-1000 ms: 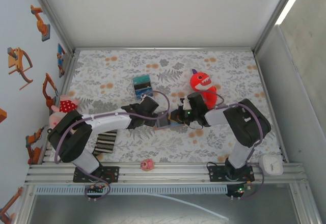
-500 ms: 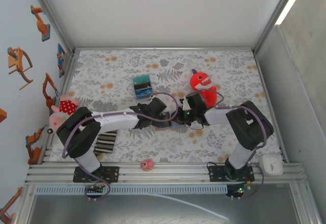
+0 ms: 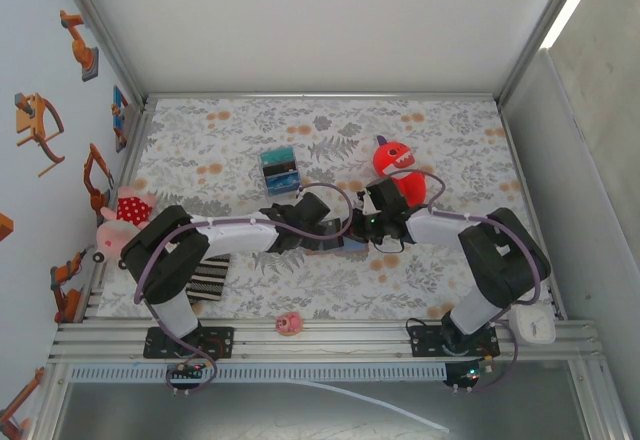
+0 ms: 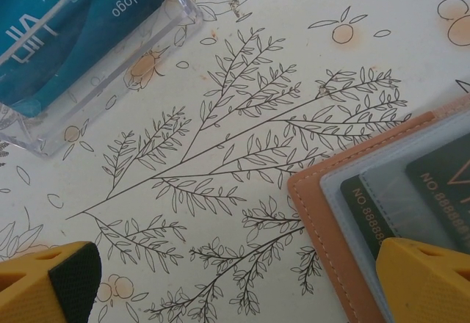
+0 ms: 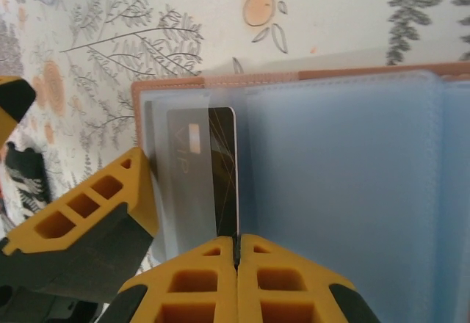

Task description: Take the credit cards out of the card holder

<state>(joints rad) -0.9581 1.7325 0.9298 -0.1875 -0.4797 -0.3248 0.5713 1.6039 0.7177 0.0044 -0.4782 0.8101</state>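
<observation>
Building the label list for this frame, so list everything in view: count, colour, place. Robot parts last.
card holder: 1, tan with blue sleeves, open at mid-table between the grippers
card: at least 1, dark, in a sleeve of the card holder
clear case: 1, transparent with a teal card inside, beyond the card holder, to the left
plush monster: 1, red, beyond the right gripper
plush toy: 1, pink-red, left edge
striped sheet: 1, black-white, near left
small toy: 1, pink, near edge
white object: 1, near right corner
tablecloth: 1, white floral, covering the table
left gripper: 1, yellow fingers, open at the card holder's edge
right gripper: 1, yellow fingers, shut, tips over the card holder by the card
</observation>
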